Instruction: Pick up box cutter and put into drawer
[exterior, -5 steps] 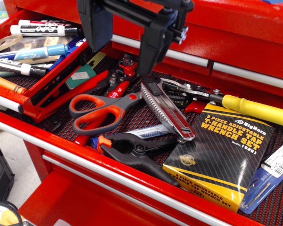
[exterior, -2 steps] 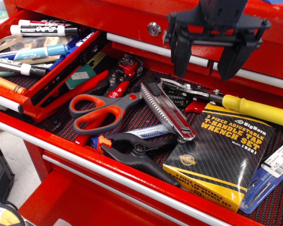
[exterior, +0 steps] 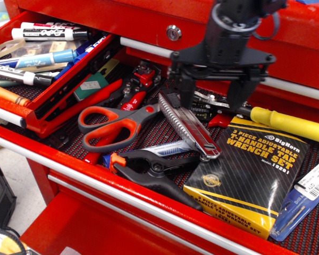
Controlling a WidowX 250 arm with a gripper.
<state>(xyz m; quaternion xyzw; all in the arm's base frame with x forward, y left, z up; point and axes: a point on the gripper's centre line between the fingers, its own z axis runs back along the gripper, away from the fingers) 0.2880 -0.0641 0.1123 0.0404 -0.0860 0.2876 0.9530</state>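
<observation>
Black-yellow pack reads "BigHorn T-Handle Tap Wrench Set"; marker says "Expo". Gripper wide open, empty, over the ribbed silver box cutter, which lies on woven liner between orange-grey scissors and pack, tip overlapping it. Narrow red drawer cropped left.

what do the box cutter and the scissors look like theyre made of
The long slim silver-grey box cutter looks like bare metal: dull sheen, ribbed edge, and a black slider that is probably plastic. The orange-and-grey scissors appear to have moulded plastic handles, matte, likely with a softer orange lining in the loops; their blades are mostly hidden under the cutter.
</observation>
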